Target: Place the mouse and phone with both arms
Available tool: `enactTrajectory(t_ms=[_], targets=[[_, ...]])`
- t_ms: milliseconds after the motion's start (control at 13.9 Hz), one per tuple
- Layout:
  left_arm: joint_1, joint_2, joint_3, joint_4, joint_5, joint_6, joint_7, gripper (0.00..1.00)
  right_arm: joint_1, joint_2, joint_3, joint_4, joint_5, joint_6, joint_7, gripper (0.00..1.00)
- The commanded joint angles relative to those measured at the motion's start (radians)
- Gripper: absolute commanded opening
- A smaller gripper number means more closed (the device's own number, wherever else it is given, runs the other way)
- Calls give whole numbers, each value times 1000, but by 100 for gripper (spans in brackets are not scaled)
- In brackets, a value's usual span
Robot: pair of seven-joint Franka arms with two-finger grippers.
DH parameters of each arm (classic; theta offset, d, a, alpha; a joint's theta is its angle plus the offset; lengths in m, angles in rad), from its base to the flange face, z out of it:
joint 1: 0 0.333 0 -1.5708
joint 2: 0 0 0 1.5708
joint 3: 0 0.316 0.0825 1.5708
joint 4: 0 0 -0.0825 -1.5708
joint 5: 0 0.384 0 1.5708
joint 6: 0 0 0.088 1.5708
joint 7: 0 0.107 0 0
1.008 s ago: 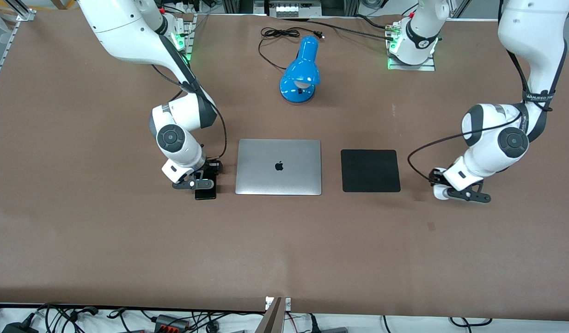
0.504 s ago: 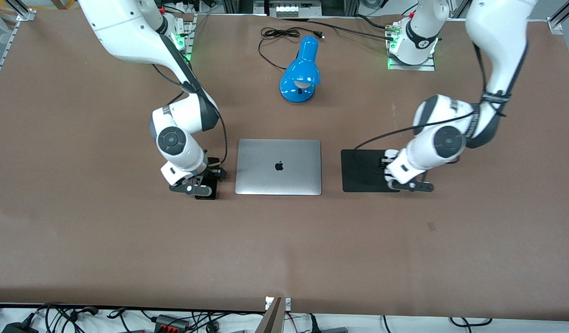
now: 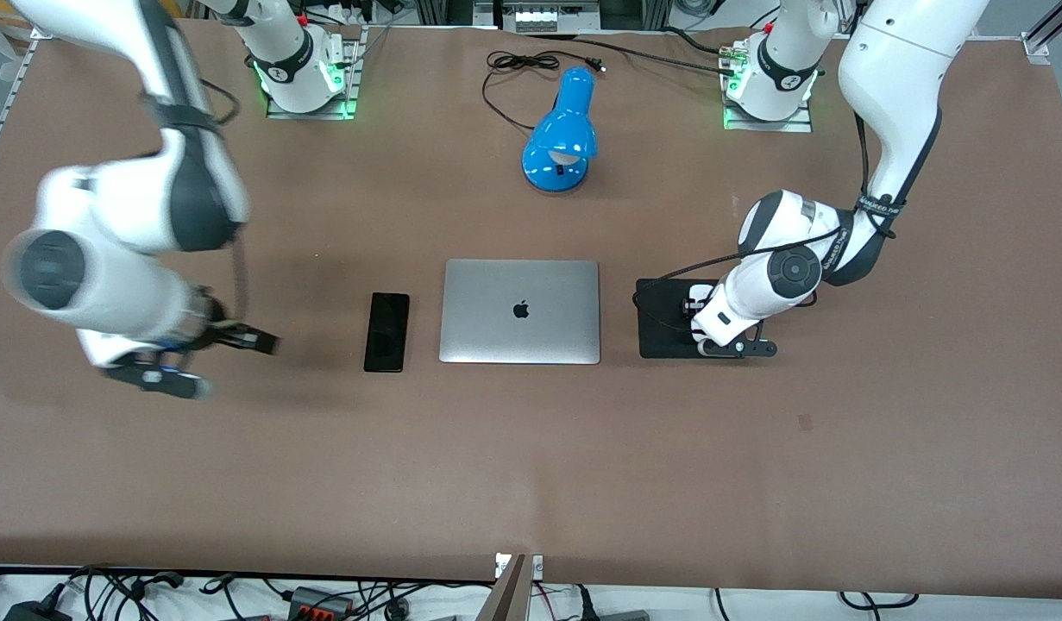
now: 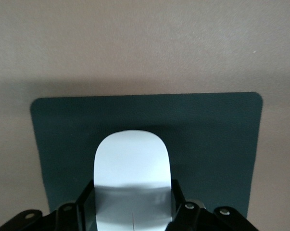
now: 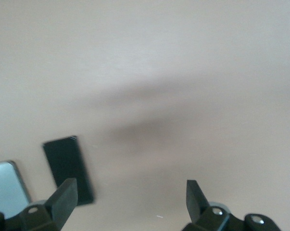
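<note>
Brown counter (image 3: 531, 448) carried the phone (image 3: 386, 331), flat beside the laptop (image 3: 520, 310) toward the right arm's end. Right gripper (image 5: 130, 202) hung over bare counter, jaws wide, empty. Left gripper (image 4: 132, 211) held the mouse (image 4: 132, 168) by its sides over the mat (image 4: 212, 144). Glossy and light, the mouse likely slips; a side grip suits it.

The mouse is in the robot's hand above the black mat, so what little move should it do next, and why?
Probably lower the left gripper a little and open it. It grips the mouse right over the black mat. The phone already lies beside the laptop, and the right gripper is open and empty.
</note>
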Motion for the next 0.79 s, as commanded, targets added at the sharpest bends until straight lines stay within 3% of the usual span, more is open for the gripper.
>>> enactTrajectory(t_ms=[0,72,144,288,504,720], targets=[[-2,10,1,-17,19,50,-35,38,-90,-77,16,-3,13,-85,-129,100],[-2,15,1,-17,20,50,-35,42,-100,-114,15,-3,13,-132,-132,100],[-2,18,1,-17,20,52,-35,54,-122,-149,12,-1,11,-166,-134,100],[-2,26,1,-14,20,53,-35,100,-172,-195,9,-1,10,-215,-154,100],[2,-18,0,-8,20,21,-34,100,-231,-220,9,-3,11,-272,-304,100],[1,-106,-6,100,20,-217,-34,100,-261,-212,7,6,36,-271,-330,100]])
